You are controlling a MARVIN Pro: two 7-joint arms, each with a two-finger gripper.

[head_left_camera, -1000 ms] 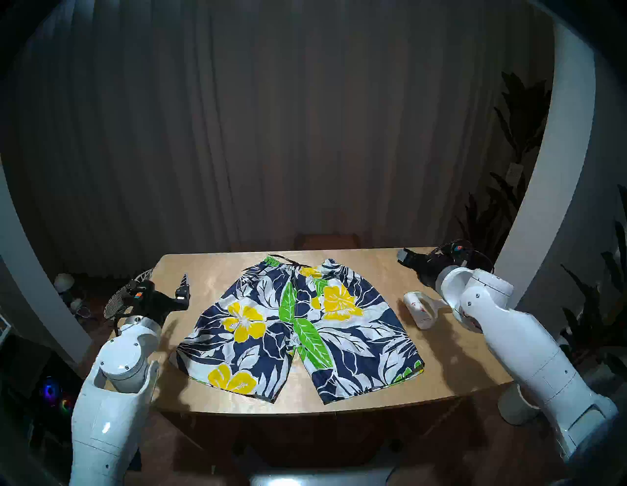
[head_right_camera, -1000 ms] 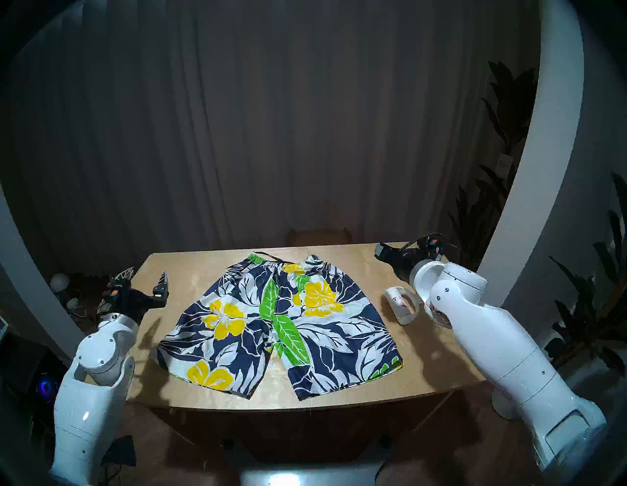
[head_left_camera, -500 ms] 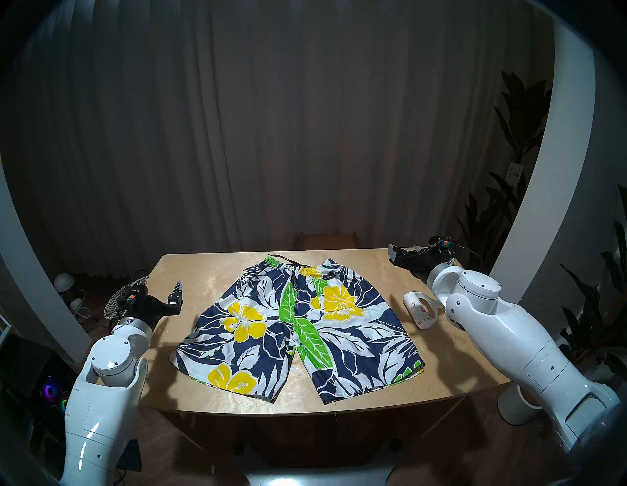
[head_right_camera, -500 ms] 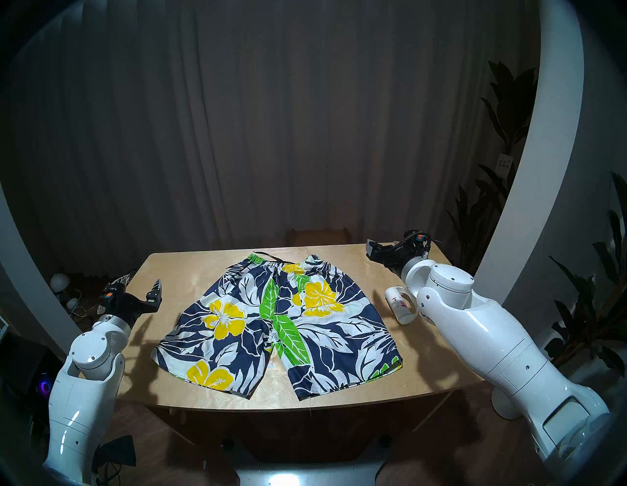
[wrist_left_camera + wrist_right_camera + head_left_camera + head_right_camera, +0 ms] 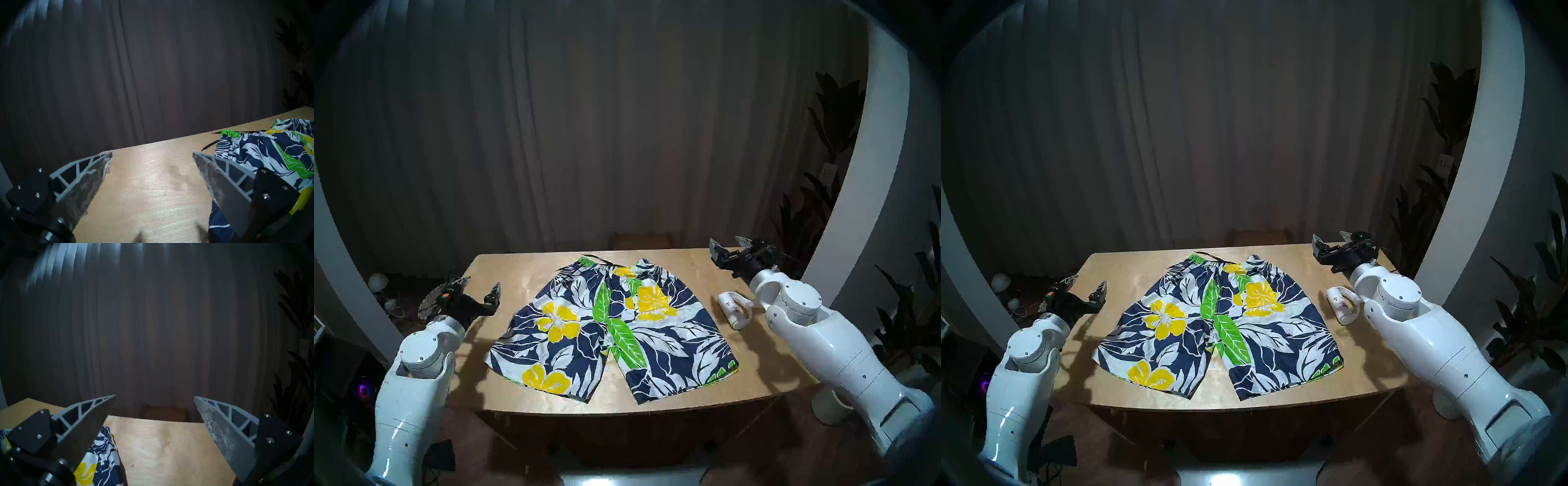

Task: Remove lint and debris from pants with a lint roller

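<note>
1. Head stereo left view shows us the all-white plastic lint roller with its cylindrical drum, curved arm and ribbed handle [image 5: 735, 309] lying on its side on the pale wooden desk [image 5: 687, 271], at about 3 o'clock from the knee-length shorts in navy and white leaf print with yellow flowers and green leaves [image 5: 612, 332], just beside their edge but apart from it.
2. We judge the roller light and rigid, smooth plastic that could slip. The handle end toward 3 o'clock is where we would grip, since the drum would turn and looks sticky: reddish specks [image 5: 732, 307] cling to it.
3. The shorts lie flat, waistband at 12 o'clock. We expect thin, soft cloth that bunches under a rolling drum, so pinning one hem seems wise.
4. Loose lint on the print is too small for us to make out.
5. The right end effector [image 5: 728, 245] hovers at 12 o'clock from the roller, spread wide and empty.
6. The left end effector [image 5: 152, 153], also wide and empty, hangs over the desk's edge at 9 o'clock from the shorts.
7. We see no containers on the desk.
</note>
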